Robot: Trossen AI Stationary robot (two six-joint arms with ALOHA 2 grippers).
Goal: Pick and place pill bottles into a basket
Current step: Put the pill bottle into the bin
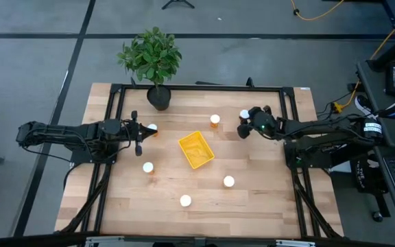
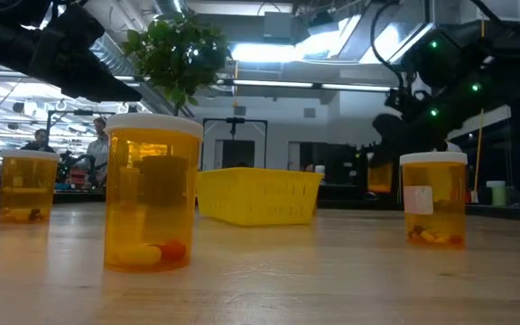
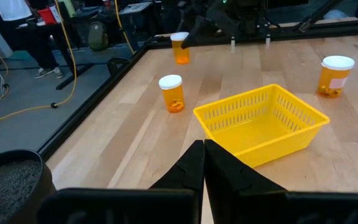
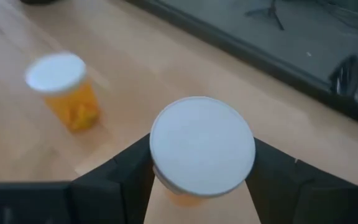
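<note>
Six bottles are out, and you have one [image 4: 202, 149] clamped between the right gripper [image 1: 244, 123]'s jaws toward the back of the tabletop [image 1: 266, 206], right of centre; it seems lifted, though the low view leaves that unsure. The basket [image 1: 196, 150] sits mid-table with another bottle [image 1: 214, 121] between, so a low carry could topple it, and a slack hold could drop yours short. The left gripper [image 3: 202, 163], jaws closed on nothing, waits left of the basket.

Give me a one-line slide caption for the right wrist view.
Right gripper closed around a white-capped pill bottle, a second bottle standing on the table beyond.
</note>
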